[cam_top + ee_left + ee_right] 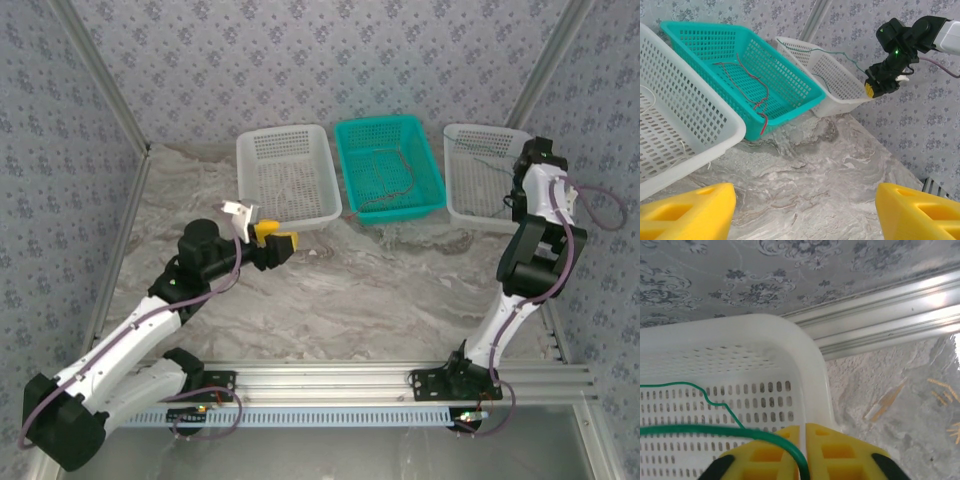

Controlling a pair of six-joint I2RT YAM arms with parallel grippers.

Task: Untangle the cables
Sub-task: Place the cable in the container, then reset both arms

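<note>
We judge it nearly done: the red cable (758,88) lies alone in the teal basket (715,28), our right gripper (803,432) pinches the green cable (690,429), and our left gripper (805,196) gapes wide.

Left pincer (805,212) spread, right pincer (804,442) pinched.

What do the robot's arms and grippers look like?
The left arm and right arm have white link shells with black joints and bases. A thick purple cable runs along each. The left gripper and right gripper have blocky yellow fingers with hollow pockets. A green light glows near the right wrist.
</note>
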